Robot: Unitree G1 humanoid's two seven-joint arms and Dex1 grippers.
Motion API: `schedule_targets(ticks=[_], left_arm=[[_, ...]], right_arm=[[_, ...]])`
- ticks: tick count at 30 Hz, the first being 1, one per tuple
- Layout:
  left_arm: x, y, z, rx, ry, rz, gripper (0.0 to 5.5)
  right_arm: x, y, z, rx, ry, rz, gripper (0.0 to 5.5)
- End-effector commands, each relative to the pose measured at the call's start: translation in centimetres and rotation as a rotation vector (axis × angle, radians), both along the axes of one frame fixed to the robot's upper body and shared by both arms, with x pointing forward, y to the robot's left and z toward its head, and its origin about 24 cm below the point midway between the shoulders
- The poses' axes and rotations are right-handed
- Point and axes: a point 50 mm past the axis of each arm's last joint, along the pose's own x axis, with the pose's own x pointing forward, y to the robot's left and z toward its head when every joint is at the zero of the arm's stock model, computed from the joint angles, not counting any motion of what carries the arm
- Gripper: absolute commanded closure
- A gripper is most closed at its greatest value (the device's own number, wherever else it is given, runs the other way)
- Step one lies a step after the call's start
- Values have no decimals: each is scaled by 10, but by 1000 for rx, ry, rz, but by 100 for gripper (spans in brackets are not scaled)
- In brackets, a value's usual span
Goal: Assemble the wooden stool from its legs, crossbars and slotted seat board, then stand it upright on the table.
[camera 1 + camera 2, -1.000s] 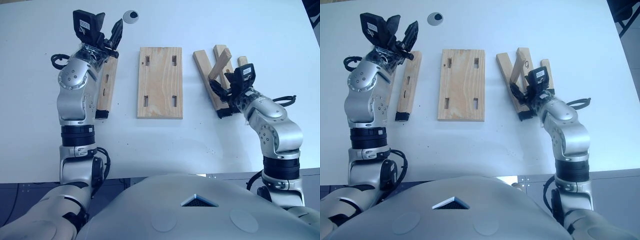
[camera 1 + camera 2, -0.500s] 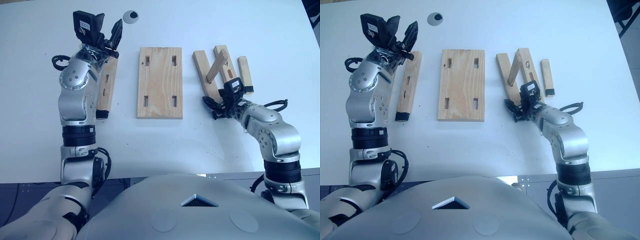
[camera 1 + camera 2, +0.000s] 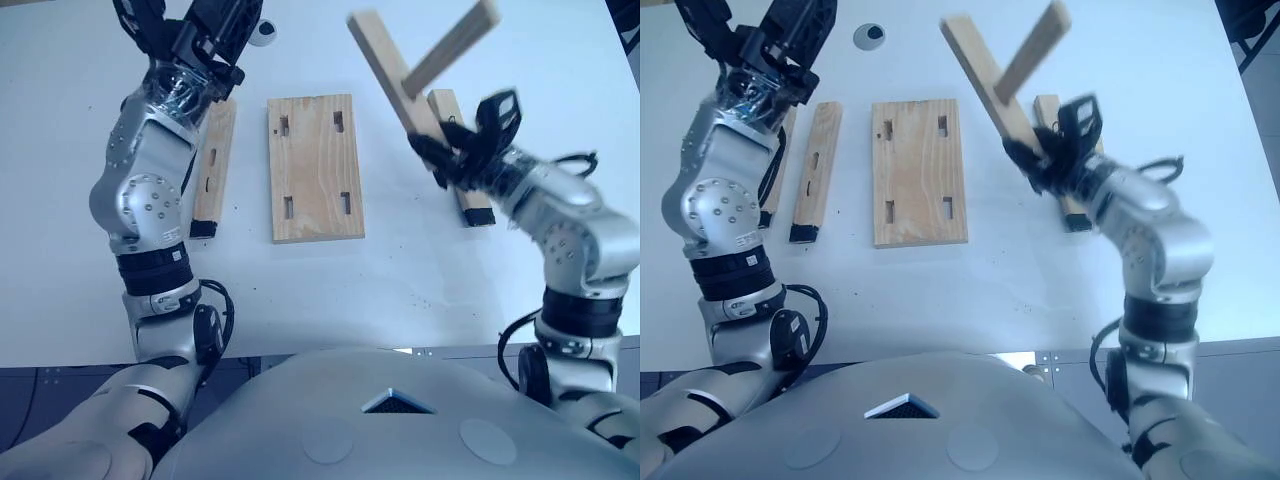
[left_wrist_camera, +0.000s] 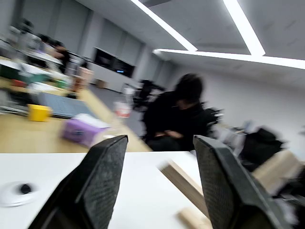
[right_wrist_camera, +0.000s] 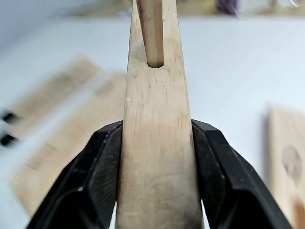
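Holding one leg (image 3: 385, 65) up off the table (image 3: 420, 270), we are clamping it near its lower end with the right gripper (image 5: 159, 157), jaws closed tight on its two sides. A crossbar (image 3: 450, 45) is sticking out of a slot higher up, at an angle. The seat board (image 3: 315, 170) is lying flat mid-table, slots facing up, with a second leg (image 3: 472, 200) lying beneath our right gripper and a third leg (image 3: 212, 160) lying left of the board. The left gripper (image 4: 159, 143) is hanging over the far left, jaws partly open and empty. We are judging the crossbar joint as the weak spot: a quick swing could be shaking it loose. Gripping so low is also leaving a long lever, so the leg could be twisting between the fingers or clipping the board.
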Motion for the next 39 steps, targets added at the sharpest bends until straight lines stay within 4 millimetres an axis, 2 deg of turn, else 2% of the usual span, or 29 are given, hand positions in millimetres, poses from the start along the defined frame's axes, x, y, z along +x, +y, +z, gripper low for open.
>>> schedule_targets(ticks=[1, 3, 5, 11, 13, 16, 23, 24, 28, 31, 33, 35, 39], left_arm=[[-14, -12, 25, -175, -58, -246, 298], [-20, -17, 38, -247, -99, -356, 298], [-25, -21, 49, -274, -147, -436, 298], [-32, -28, 62, -278, -213, -523, 298], [-34, -27, 66, -302, -234, -548, 298], [-30, -25, 65, -322, -199, -549, 341], [-30, -23, 63, -363, -152, -587, 347], [-28, -21, 64, -373, -157, -572, 348], [-20, -1, 71, -372, -196, -448, 349], [-15, 25, 68, -246, -182, -346, 349], [-13, 43, 61, -149, -156, -291, 349], [-12, 58, 47, -71, -108, -265, 349], [-13, 66, 19, 64, -26, -253, 349]], right_arm=[[10, 11, 57, 280, -87, 262, 346], [5, 15, 74, 381, -78, 400, 346], [-2, 16, 82, 447, -53, 510, 346], [-21, 14, 76, 472, 44, 650, 346], [-25, 15, 69, 451, 67, 659, 346], [-26, 15, 63, 429, 79, 659, 346], [-19, 16, 56, 385, 57, 598, 346], [-16, 16, 54, 375, 57, 576, 310], [-9, 19, 36, 223, 65, 492, 242], [-9, 18, 12, 75, 73, 453, 188], [-13, 17, -2, 6, 68, 450, 159], [-13, 17, -14, -63, 63, 438, 155], [-10, 13, -25, -144, 49, 412, 155]])
